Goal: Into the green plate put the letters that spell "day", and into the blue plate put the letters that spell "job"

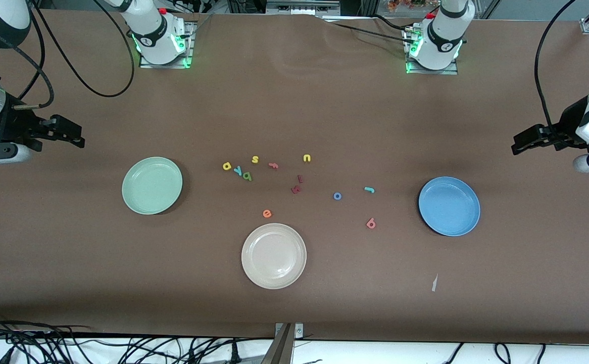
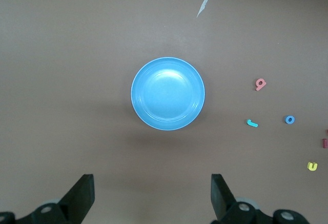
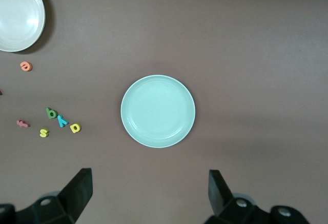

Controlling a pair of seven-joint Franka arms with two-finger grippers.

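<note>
The green plate [image 1: 152,185] [image 3: 158,111] lies toward the right arm's end and holds nothing. Beside it toward the table's middle cluster the yellow "d" [image 1: 227,166] [image 3: 75,127], teal "y" [image 1: 237,171] [image 3: 62,121] and green "a" [image 1: 247,176] [image 3: 51,113]. The blue plate [image 1: 449,206] [image 2: 167,93] lies bare toward the left arm's end. The teal "j" [image 1: 369,189] [image 2: 251,123], blue "o" [image 1: 337,196] [image 2: 290,120] and salmon "b" [image 1: 371,223] [image 2: 261,84] lie on the table beside it. My right gripper [image 1: 78,137] [image 3: 150,190] and left gripper [image 1: 517,144] [image 2: 152,193] hang open and hold nothing, each over bare table at its own end.
A cream plate [image 1: 273,256] sits nearest the front camera, with an orange "e" [image 1: 267,213] just beside it. A yellow "s" [image 1: 255,159], a pinkish-red "f" [image 1: 273,165], a yellow "u" [image 1: 306,158] and two dark red letters [image 1: 297,184] lie mid-table. A paper scrap [image 1: 434,283] lies near the blue plate.
</note>
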